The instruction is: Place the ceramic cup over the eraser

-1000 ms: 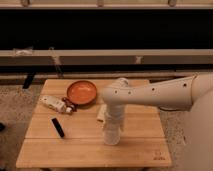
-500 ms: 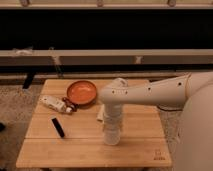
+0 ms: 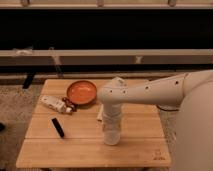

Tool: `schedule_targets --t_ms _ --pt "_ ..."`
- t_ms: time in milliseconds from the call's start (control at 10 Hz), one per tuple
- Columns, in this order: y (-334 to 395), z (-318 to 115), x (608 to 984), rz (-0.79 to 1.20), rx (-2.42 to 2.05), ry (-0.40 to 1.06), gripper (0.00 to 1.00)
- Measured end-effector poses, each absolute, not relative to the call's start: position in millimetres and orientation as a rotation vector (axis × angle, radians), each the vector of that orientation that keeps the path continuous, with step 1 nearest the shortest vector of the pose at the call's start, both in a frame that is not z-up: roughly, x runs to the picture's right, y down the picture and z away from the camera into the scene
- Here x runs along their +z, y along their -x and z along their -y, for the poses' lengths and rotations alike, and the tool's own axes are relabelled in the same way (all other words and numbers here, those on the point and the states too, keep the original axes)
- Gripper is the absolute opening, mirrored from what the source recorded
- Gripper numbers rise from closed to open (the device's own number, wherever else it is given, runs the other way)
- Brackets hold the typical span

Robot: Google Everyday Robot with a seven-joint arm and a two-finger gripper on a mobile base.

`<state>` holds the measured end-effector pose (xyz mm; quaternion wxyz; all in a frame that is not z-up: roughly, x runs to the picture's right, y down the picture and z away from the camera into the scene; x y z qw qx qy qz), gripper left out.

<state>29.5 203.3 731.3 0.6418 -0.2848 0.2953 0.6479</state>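
Note:
The ceramic cup is small, white and tapered, and stands on the wooden table near the front middle. My gripper comes straight down onto the cup from above, and its lower end merges with the cup's top. The white arm reaches in from the right. The eraser, a slim black bar, lies flat on the table to the left of the cup, about a hand's width away and untouched.
An orange shallow bowl sits at the back of the table. A white bottle-like object lies left of it with a small dark item beside it. A pale beige block shows just behind my wrist.
The arm has shifted slightly left and settled over the cup. The cup, the eraser and the other objects have not moved.

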Motion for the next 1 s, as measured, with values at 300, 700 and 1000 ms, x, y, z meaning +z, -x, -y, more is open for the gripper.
schedule_targets --t_ms 300,700,1000 --pt "-16.3 -187.7 715.6 -0.660 1.464 0.636 0.00" --pt "38.1 -136.3 683.0 -0.592 1.374 0.613 0.00" --pt "97.0 -102.6 669.0 -0.520 1.276 0.605 0.00"
